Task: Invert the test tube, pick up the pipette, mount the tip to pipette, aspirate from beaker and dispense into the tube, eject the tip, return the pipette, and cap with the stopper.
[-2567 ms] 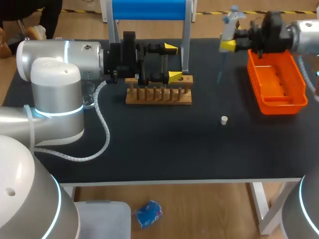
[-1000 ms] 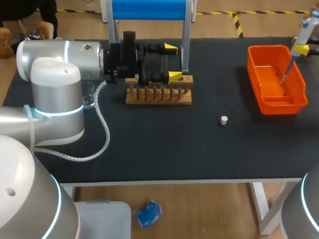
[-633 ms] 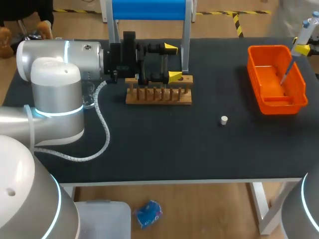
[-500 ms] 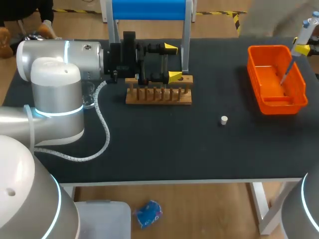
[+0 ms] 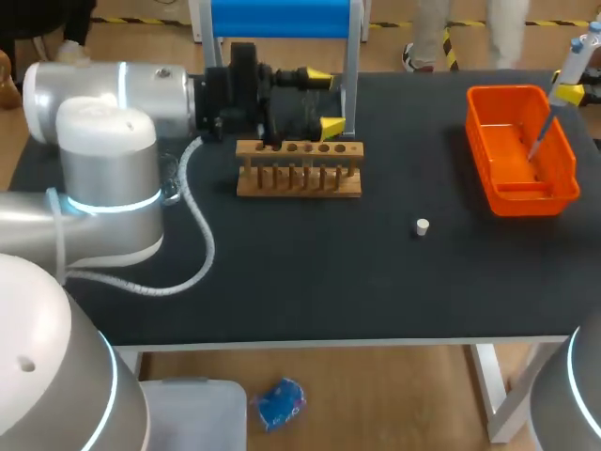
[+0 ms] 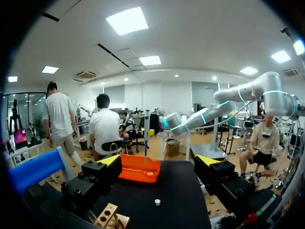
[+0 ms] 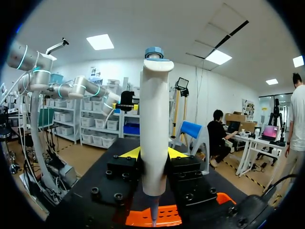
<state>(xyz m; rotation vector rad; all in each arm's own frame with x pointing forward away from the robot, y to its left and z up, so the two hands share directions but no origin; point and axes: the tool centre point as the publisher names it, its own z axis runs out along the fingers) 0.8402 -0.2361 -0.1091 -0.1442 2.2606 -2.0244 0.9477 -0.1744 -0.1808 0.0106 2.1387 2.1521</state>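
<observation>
My right gripper [image 5: 570, 92] hangs at the table's far right edge, shut on the white pipette [image 5: 575, 62]. The pipette's thin tip [image 5: 536, 141] points down into the orange bin [image 5: 488, 174]. In the right wrist view the pipette [image 7: 154, 129] stands upright between the yellow fingertips [image 7: 129, 152], above the orange bin [image 7: 136, 218]. My left gripper [image 5: 323, 101] is open and empty, just behind the wooden rack [image 5: 299, 180]. A small white stopper [image 5: 423, 225] lies on the black table; the left wrist view shows the stopper [image 6: 157, 202] ahead of the left gripper [image 6: 159, 163]. No test tube is discernible.
A clear glass beaker [image 5: 170, 184] stands beside my left arm, mostly hidden by it. A blue-topped metal stand [image 5: 349, 89] rises behind the rack. The left wrist view shows the orange bin [image 6: 141, 168] and a corner of the rack [image 6: 111, 217].
My left gripper has risen slightly, still open. The right arm, which earlier carried the pipette over to the orange bin, is now still.
</observation>
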